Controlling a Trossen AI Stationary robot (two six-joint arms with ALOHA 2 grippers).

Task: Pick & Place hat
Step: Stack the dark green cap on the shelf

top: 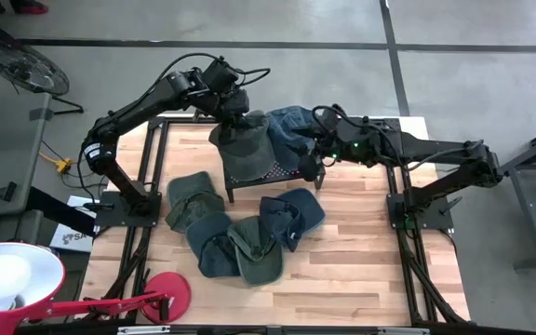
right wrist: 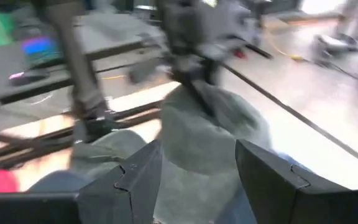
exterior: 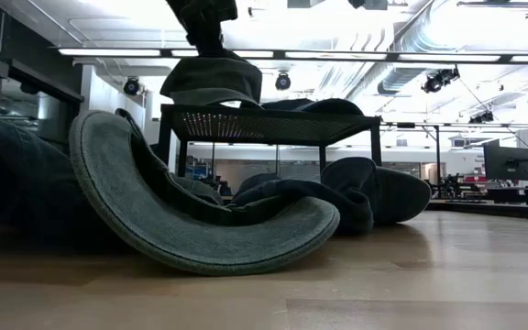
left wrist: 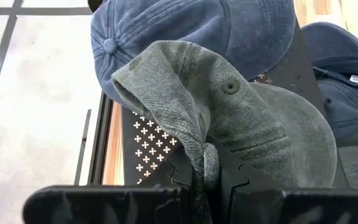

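A grey-green cap (top: 245,140) is over the left end of a black perforated stand (top: 277,172) in the middle of the table. My left gripper (left wrist: 204,169) is shut on it from above and also shows in the low view (exterior: 204,23). A blue cap (top: 291,123) lies on the stand's right part, just right of the grey-green one. My right gripper (right wrist: 197,149) is open, hovers at the stand's right end beside the blue cap and faces the grey-green cap (right wrist: 204,134). Several more caps lie on the table. My left gripper pinches a raised fold of the grey-green cap's crown (left wrist: 197,146) between its two fingers, coming from above and pointing down. The crown is drawn up into a peak and the brim (exterior: 214,92) spreads below, level with the stand's top. I cannot tell if it rests there.
Several loose caps, green (top: 194,200) and blue (top: 291,216), are heaped on the wood between the stand and the near edge; one brim (exterior: 200,220) curls up close to the low camera. A red lamp base (top: 166,293) stands at the near left. Bare wood lies right of the heap.
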